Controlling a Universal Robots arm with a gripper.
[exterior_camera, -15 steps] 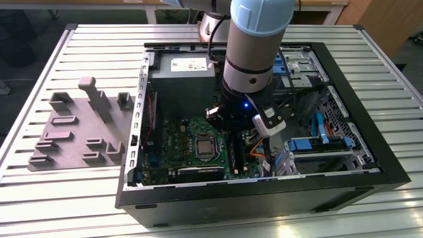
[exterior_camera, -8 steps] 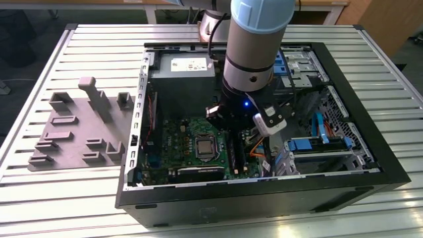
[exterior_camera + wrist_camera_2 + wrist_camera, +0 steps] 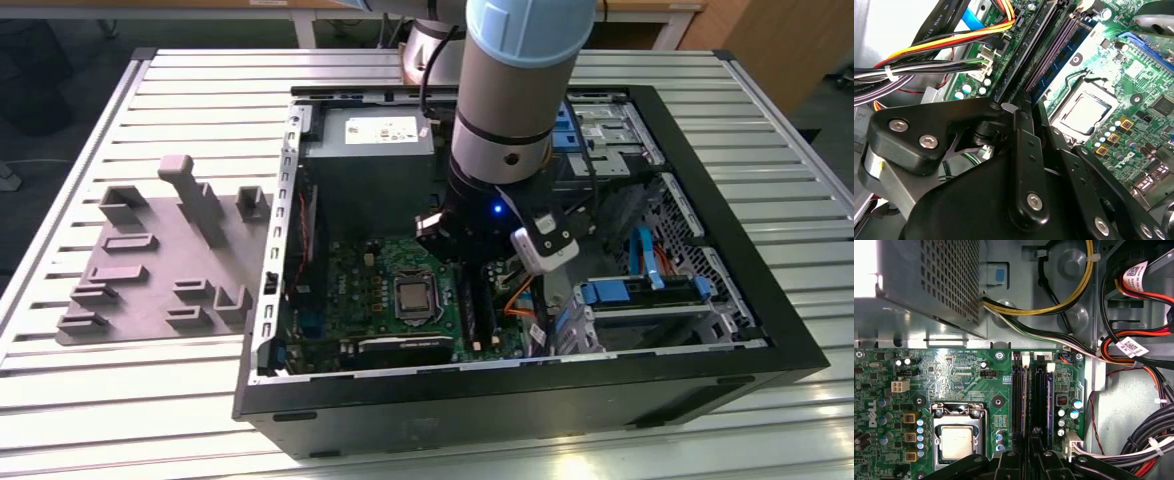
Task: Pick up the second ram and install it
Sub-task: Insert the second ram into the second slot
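The second ram (image 3: 1026,400) is a slim dark stick lying along the motherboard's black slots (image 3: 1016,400), beside the processor (image 3: 956,440). My gripper (image 3: 1029,452) is over its middle, fingers drawn close on either side of it. In the second wrist view the stick (image 3: 1029,55) runs straight out from between the fingertips of the gripper (image 3: 1009,102). Whether it is fully seated cannot be told. In the exterior view the arm reaches down into the open computer case, with the gripper (image 3: 467,268) low over the slots on the green motherboard (image 3: 380,285).
Cable bundles (image 3: 1134,350) crowd the side of the slots away from the processor. The grey power supply box (image 3: 367,150) stands at the back of the case. Blue drive bays (image 3: 627,290) sit at the exterior view's right. Grey moulded holder blocks (image 3: 160,260) lie outside, left of the case.
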